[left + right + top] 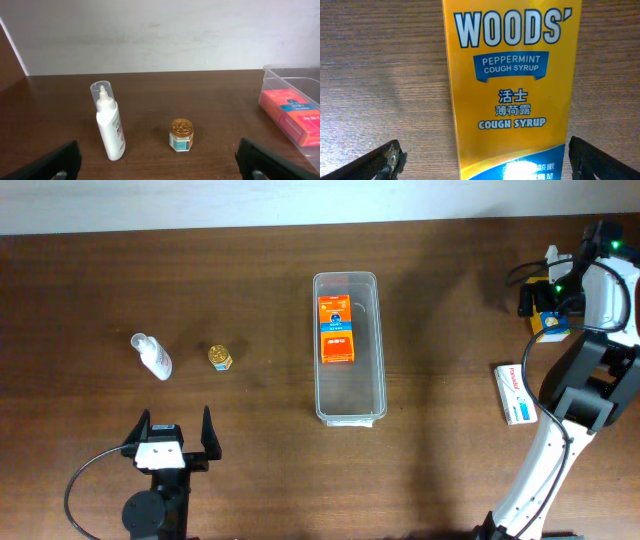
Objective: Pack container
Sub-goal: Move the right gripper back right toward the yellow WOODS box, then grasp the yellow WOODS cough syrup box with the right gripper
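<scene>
Seen from overhead, the dark brown wooden table (450, 300) carries a white plastic bottle with a clear cap (152, 356) at its 9 o'clock side. The bottle stands upright with the cap on top. Just beside it, toward 3 o'clock, stands a small jar with a gold lid (220, 357). At 6 o'clock from these two hovers the left gripper (174, 430), its black fingers (50, 165) spread wide and holding nothing. Both the bottle and the jar sit apart from it, toward 12 o'clock.

The container, a long, narrow, clear plastic bin with rounded corners (318, 360), lies in the middle of the table, its length running from 12 to 6 o'clock. An orange rectangular carton with a blue band (336, 328) lies flat inside, in the 12 o'clock half; the 6 o'clock half holds nothing.

Well to 3 o'clock of the container, a white flat box with blue and red print (515, 393) lies on the wood. At 1 o'clock from it is a yellow "Woods' Peppermint Cough Syrup" carton (512, 90). The right gripper (487, 160) is over it, jaws wide to either side and clear of the carton's edges.
</scene>
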### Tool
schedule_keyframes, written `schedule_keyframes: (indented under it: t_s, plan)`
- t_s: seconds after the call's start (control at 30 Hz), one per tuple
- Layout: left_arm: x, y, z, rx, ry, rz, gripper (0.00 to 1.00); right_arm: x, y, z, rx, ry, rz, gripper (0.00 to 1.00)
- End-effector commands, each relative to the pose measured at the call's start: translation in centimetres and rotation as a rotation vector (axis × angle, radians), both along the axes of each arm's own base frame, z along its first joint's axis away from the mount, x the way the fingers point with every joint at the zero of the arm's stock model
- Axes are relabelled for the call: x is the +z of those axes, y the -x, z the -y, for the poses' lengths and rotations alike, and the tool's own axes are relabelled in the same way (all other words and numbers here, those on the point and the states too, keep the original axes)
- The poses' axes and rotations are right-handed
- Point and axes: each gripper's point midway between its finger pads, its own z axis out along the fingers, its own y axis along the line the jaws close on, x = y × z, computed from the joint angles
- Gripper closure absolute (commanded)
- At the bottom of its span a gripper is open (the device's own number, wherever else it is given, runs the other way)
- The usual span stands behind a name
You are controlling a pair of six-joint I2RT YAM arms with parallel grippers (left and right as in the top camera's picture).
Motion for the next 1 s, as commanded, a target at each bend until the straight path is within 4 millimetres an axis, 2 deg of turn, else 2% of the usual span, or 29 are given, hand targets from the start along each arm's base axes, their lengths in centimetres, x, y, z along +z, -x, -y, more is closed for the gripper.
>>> schedule_keyframes:
  t_s: [0.0,0.33,0.53,0.63,0.73,0.97]
  plan:
    - [-0.1,0.0,0.0,-0.002,-0.012,-0.003,0.00,-1.5,0.4,-0.3,0.004,-0.039,-0.019,0.03]
    - [-0.1,0.0,0.0,-0.003,-0.012,-0.003,0.01,-2.9,1.0,0.0,-0.006,-0.053,-0.048,0.11]
    - [-0.1,0.0,0.0,-0.003,-0.012,-0.003,0.01,-2.9,1.0,0.2,-0.010,-0.053,-0.048,0.25]
    - [-0.1,0.0,0.0,-0.002,-0.012,-0.003,0.01,-2.9,1.0,0.2,-0.029,-0.055,-0.048,0.28]
    - [-0.1,0.0,0.0,-0.003,-0.012,-0.003,0.01,-2.9,1.0,0.2,-0.055,-0.059,-0.045,0.44]
    - [-0.1,0.0,0.0,-0.002,-0.012,-0.003,0.01,-2.9,0.9,0.2,-0.083,-0.064,-0.043,0.48]
